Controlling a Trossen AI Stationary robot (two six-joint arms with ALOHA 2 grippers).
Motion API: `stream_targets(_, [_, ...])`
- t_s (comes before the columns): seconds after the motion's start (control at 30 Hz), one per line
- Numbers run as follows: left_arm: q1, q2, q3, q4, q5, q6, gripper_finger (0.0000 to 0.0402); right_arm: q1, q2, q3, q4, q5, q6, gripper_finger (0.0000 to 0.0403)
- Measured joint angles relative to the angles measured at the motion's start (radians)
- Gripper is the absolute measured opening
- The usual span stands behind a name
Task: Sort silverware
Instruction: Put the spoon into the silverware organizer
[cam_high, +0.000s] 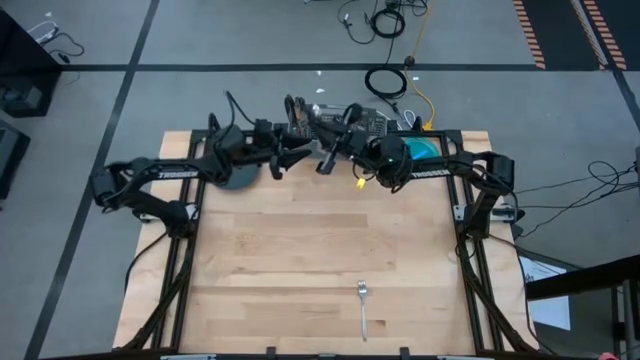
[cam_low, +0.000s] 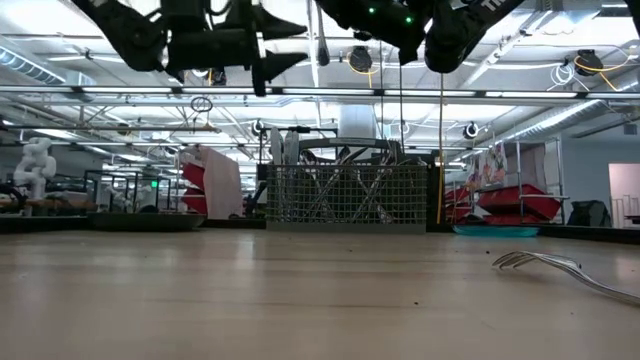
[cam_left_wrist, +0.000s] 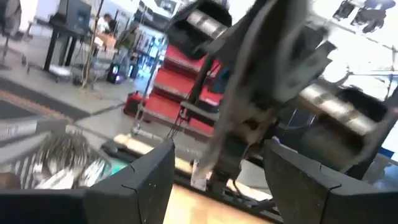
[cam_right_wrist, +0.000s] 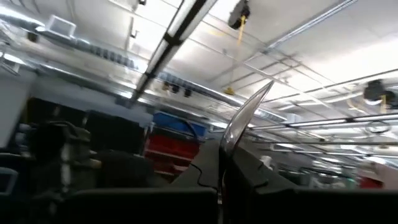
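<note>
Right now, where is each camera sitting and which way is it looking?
High: overhead, looking down; both arms, a fork on the table.
Low: table height, looking across at the caddy; arms above.
Left wrist: open left gripper facing the right arm.
Right wrist: shut right gripper holding a utensil, ceiling behind.
High and low share the fork.

Bright overhead strip lighting, motion-blurred wrist views, faint glare on the pale table (cam_high: 300, 250).
</note>
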Motion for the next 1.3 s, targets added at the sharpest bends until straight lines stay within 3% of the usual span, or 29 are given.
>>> stream_targets(0.7, [-0.012,0.040,0.000,0.068,0.000,0.030,0.0241,0.002,0.000,0.000,-0.058,-0.084,0.118,0.0000])
stream_targets(1.3, [-0.055,0.085,0.051,0.092,0.004,0.054,0.0241,0.011,0.000,0.000,-0.090,-0.093,0.135,0.0000])
